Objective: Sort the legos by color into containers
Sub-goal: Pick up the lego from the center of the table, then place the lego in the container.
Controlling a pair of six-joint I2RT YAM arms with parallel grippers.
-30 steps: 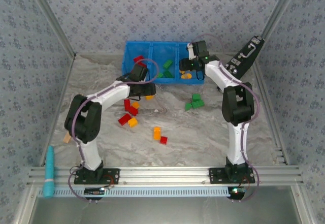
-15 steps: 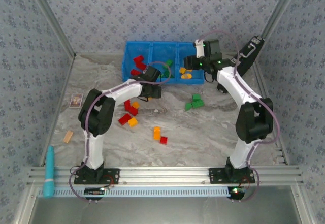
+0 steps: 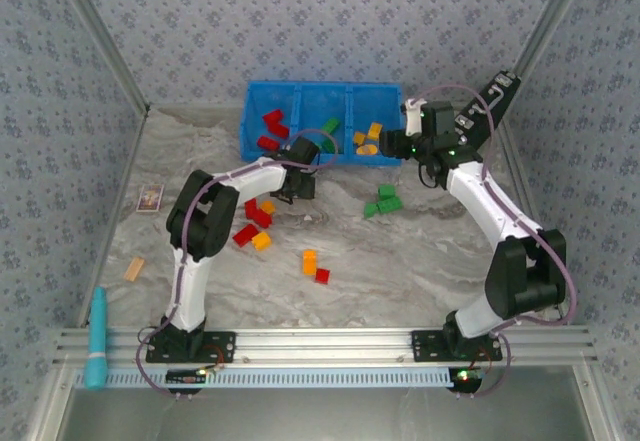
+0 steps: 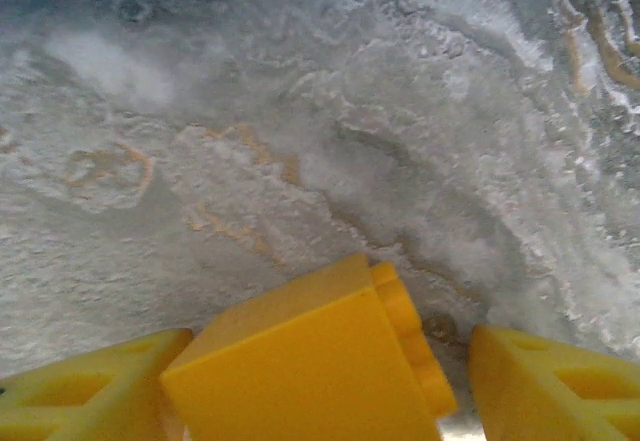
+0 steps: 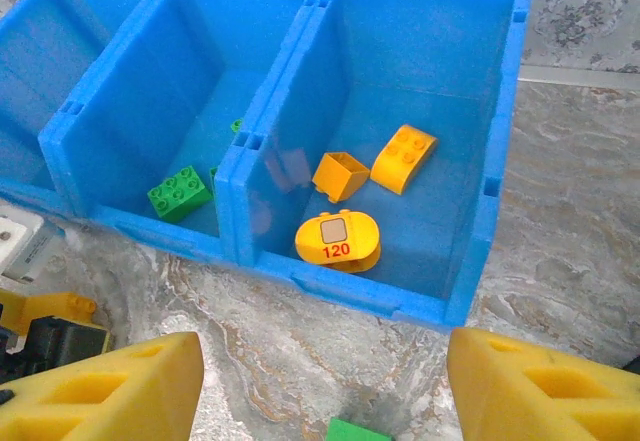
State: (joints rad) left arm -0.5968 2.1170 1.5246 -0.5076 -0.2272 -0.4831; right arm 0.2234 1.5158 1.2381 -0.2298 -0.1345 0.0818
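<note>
The blue bin (image 3: 320, 86) stands at the back; its left compartment holds red legos (image 3: 272, 119), the middle one green legos (image 5: 180, 193), and the right one three yellow pieces (image 5: 338, 238). My left gripper (image 4: 320, 381) is closing on a yellow lego (image 4: 300, 361), low over the table just in front of the bin's middle (image 3: 297, 183). My right gripper (image 5: 325, 381) is open with nothing between its fingers, in front of the bin's right compartment (image 3: 398, 146). Loose red (image 3: 258, 211), yellow (image 3: 262, 241) and green legos (image 3: 383, 199) lie on the table.
A black case (image 3: 485, 106) leans at the back right, close behind the right arm. A small card (image 3: 150, 197), a tan wooden block (image 3: 133, 269) and a teal tool (image 3: 97, 339) lie along the left side. An orange and a red lego (image 3: 314, 267) sit mid-table.
My right gripper has drawn back out of the bin's right compartment towards the right. My left gripper has come down to the yellow lego in front of the bin.
</note>
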